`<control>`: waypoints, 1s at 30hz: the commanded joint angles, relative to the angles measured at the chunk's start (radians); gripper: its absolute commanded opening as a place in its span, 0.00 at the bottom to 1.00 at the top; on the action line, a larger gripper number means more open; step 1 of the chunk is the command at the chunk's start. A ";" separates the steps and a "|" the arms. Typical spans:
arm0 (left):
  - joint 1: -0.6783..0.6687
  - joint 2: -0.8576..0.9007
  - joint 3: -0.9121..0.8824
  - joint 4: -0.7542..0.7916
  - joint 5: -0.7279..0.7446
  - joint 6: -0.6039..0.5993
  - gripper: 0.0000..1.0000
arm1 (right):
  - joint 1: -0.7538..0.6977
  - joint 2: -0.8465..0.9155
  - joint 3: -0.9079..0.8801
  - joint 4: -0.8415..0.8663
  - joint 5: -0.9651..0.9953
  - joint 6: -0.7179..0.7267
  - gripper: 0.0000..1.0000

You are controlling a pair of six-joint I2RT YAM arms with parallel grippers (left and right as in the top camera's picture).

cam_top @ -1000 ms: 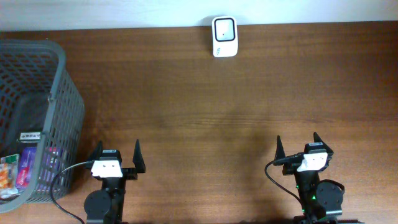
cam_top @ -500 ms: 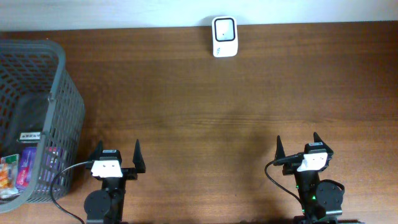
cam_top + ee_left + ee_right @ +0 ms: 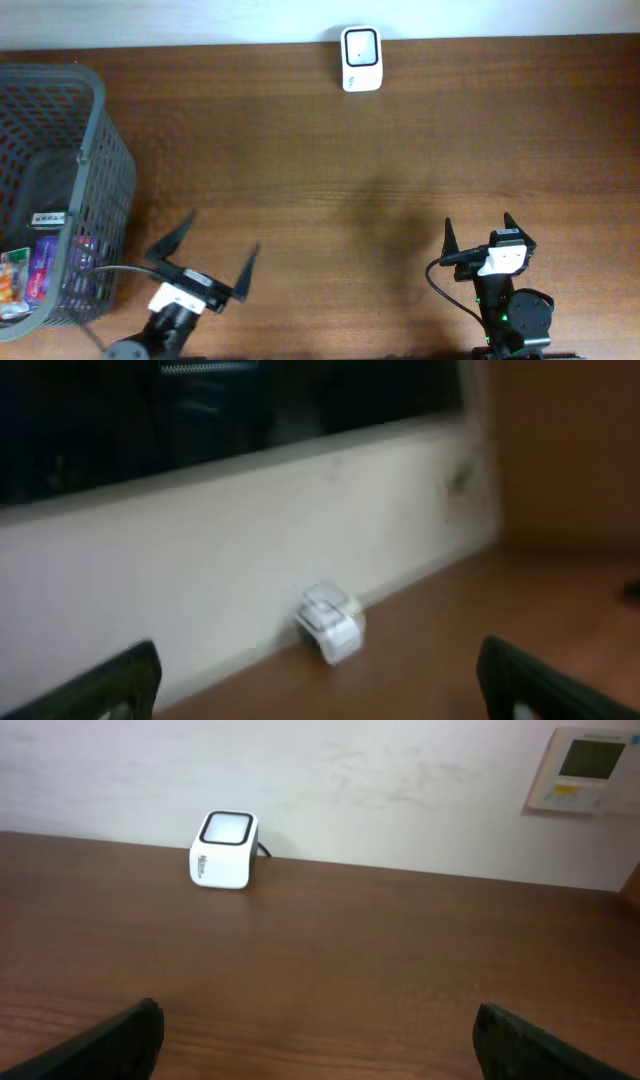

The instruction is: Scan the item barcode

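Several items [image 3: 42, 262] lie left of left pincer [image 3: 223, 231].

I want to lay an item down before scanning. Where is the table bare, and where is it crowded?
Bare wood runs from the barcode scanner at the far edge down to the left gripper and right gripper, and across the right side. Crowded: the left edge, filled by the grey mesh basket of packets.

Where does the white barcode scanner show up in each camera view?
Overhead: scanner at top centre, against the pale wall.
Left wrist: lower centre, at the wall's foot.
Right wrist: upper left.
Shared landmark: the wall directly behind it.
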 commanded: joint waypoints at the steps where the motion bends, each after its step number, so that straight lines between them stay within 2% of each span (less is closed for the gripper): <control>1: 0.000 0.207 0.372 -0.261 -0.220 0.083 0.99 | 0.008 -0.006 -0.008 -0.004 0.009 0.011 0.98; 3: 0.000 0.362 0.597 -0.315 -0.058 0.083 0.99 | 0.008 -0.006 -0.008 -0.004 0.009 0.011 0.99; 4: 0.000 0.431 0.707 -0.323 -0.092 0.116 0.99 | 0.008 -0.006 -0.008 -0.004 0.009 0.011 0.98; 5: 0.000 0.491 0.801 -0.395 -0.177 0.098 0.99 | 0.008 -0.006 -0.008 -0.004 0.009 0.011 0.98; 7: 0.000 0.725 1.127 -0.748 -0.451 0.065 0.99 | 0.008 -0.006 -0.008 -0.004 0.009 0.011 0.98; 8: 0.001 0.871 1.346 -0.988 -0.575 0.045 0.99 | 0.008 -0.006 -0.008 -0.004 0.009 0.011 0.98; 9: 0.001 1.022 1.548 -1.167 -0.569 0.045 0.99 | 0.008 -0.006 -0.008 -0.004 0.009 0.011 0.98; 10: 0.001 1.182 1.764 -1.327 -0.492 0.050 0.99 | 0.008 -0.006 -0.008 -0.004 0.009 0.011 0.98; 11: 0.003 1.272 1.868 -1.382 -0.589 -0.047 0.99 | 0.008 -0.006 -0.008 -0.004 0.009 0.011 0.98; 12: 0.042 1.335 1.948 -1.423 -0.711 -0.240 0.99 | 0.008 -0.006 -0.008 -0.004 0.009 0.011 0.98; 13: 0.094 1.368 1.994 -1.436 -0.721 -0.291 0.99 | 0.008 -0.006 -0.008 -0.004 0.009 0.011 0.98; 16: 0.462 1.442 2.041 -1.452 -0.660 -0.502 0.99 | 0.008 -0.006 -0.008 -0.004 0.009 0.011 0.98; 17: 0.596 1.479 2.041 -1.504 -0.660 -0.596 0.99 | 0.008 -0.006 -0.008 -0.004 0.009 0.011 0.98; 19: 0.718 1.548 2.035 -1.566 -0.661 -0.611 0.99 | 0.008 -0.006 -0.008 -0.004 0.009 0.011 0.98; 21: 0.758 1.625 2.029 -1.588 -0.648 -0.610 0.99 | 0.008 -0.006 -0.008 -0.004 0.009 0.011 0.99; 27: 0.761 1.909 2.029 -1.687 -0.612 -0.609 0.99 | 0.008 -0.006 -0.008 -0.004 0.009 0.011 0.98; 29: 0.762 1.962 2.025 -1.709 -0.604 -0.538 0.99 | 0.008 -0.006 -0.008 -0.004 0.009 0.011 0.98; 30: 0.762 1.969 2.023 -1.709 -0.604 -0.539 0.99 | 0.008 -0.006 -0.008 -0.004 0.009 0.011 0.98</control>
